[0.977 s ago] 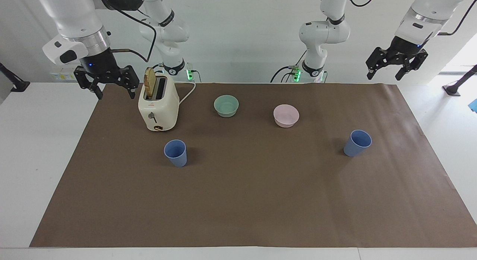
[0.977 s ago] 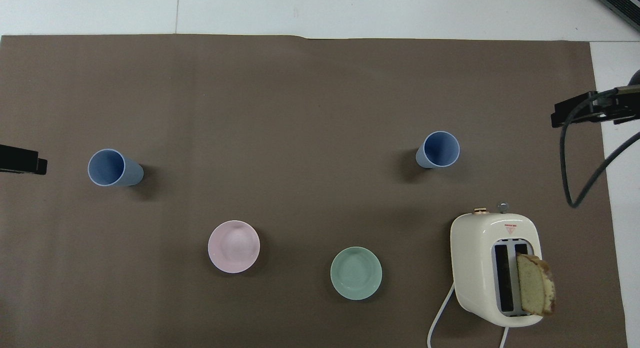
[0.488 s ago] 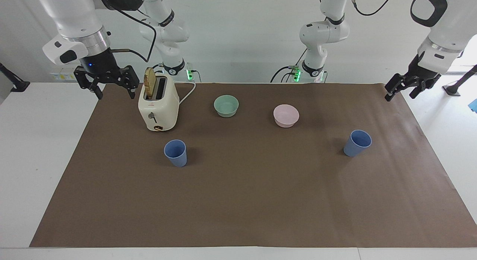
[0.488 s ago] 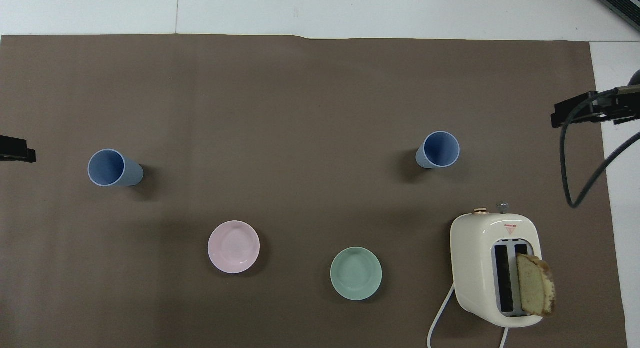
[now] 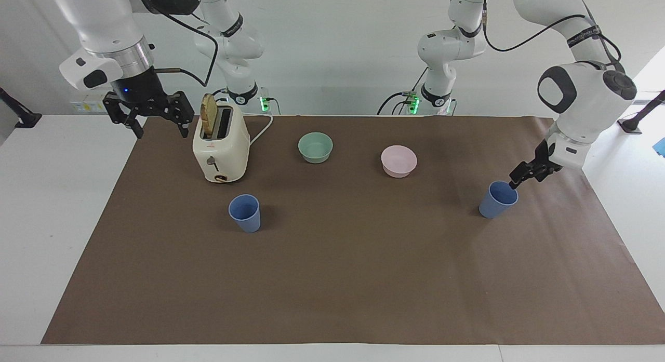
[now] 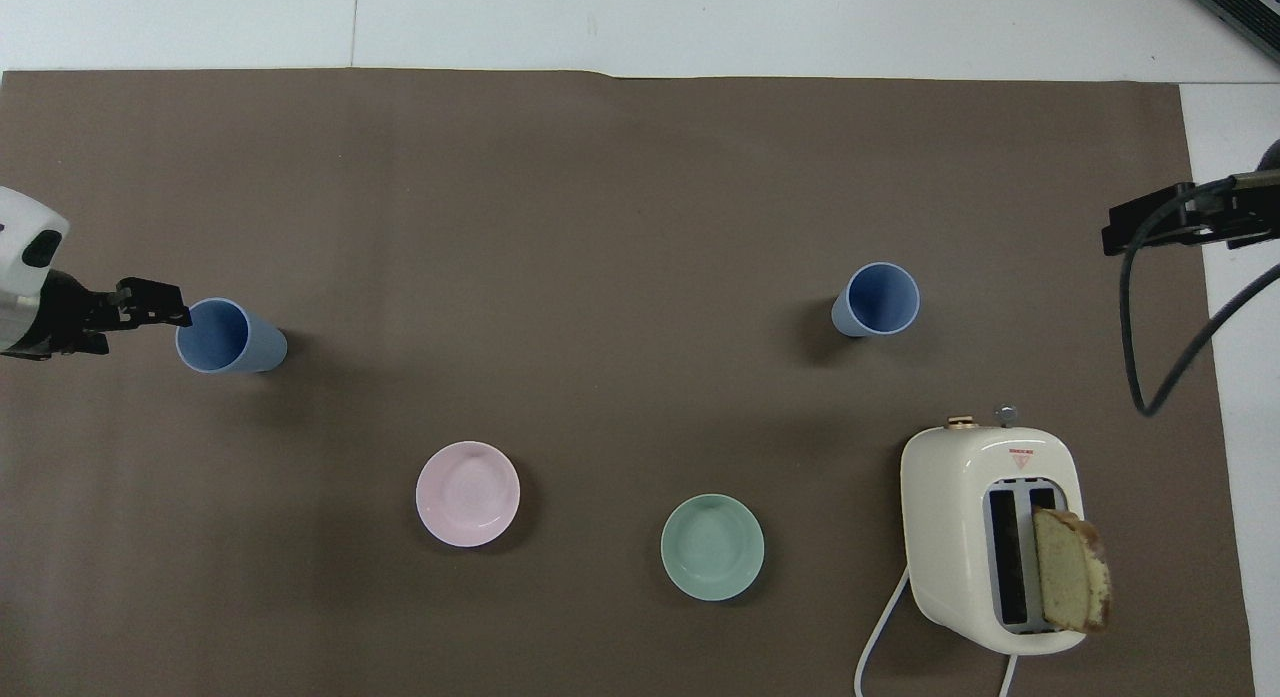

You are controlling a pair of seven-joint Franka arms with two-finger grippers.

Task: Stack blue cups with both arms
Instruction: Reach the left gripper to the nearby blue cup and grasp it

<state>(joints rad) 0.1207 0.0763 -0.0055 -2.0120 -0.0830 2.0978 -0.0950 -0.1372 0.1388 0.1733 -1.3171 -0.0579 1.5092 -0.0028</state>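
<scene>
Two blue cups stand upright on the brown mat. One cup [image 5: 499, 200] [image 6: 230, 337] is toward the left arm's end of the table. My left gripper [image 5: 515, 183] [image 6: 172, 305] has come down low beside it, open and seen edge-on, with its tips right at the cup's rim on the side toward the table's end. I cannot tell whether a finger reaches inside. The other cup [image 5: 244, 212] [image 6: 880, 299] stands a little farther from the robots than the toaster. My right gripper [image 5: 161, 132] [image 6: 1135, 227] hangs open and empty in the air beside the toaster, waiting.
A cream toaster [image 5: 221, 146] [image 6: 985, 537] with a bread slice [image 5: 209, 115] in one slot stands toward the right arm's end, its cord trailing toward the robots. A pale green bowl [image 5: 315, 147] [image 6: 712, 547] and a pink bowl [image 5: 398, 160] [image 6: 467, 494] sit between the arms' bases.
The left arm has swung down from high over the table's end to the rim of the blue cup there. The right arm and all objects have stayed put.
</scene>
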